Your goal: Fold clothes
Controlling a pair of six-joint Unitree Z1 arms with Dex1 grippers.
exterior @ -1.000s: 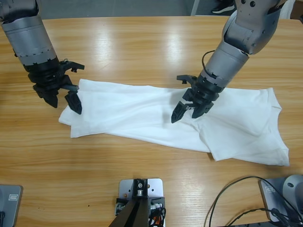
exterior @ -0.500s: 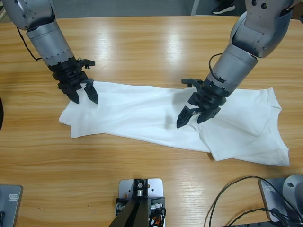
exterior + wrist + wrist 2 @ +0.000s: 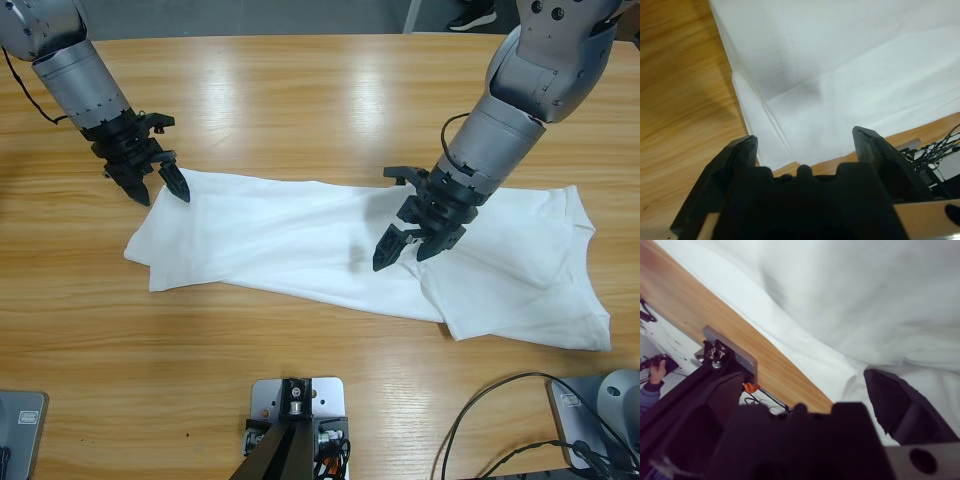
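Note:
The clothes are one white T-shirt lying flat and long across the wooden table, its wider end at the right. My left gripper hovers open at the shirt's upper-left corner, with nothing between its jaws. In the left wrist view the left gripper looks down on a folded edge of the shirt beside bare wood. My right gripper stands open just over the middle of the shirt. The right wrist view shows the right gripper above rumpled white cloth, with nothing between its jaws.
Black cables loop at the table's front right. Bare wood stretches behind and in front of the shirt. A person's hand shows small in the right wrist view's background, past the table edge.
The left gripper swung from the shirt's left end down over the cloth, then back left to its upper-left corner. The right gripper shifted slightly right, then held still.

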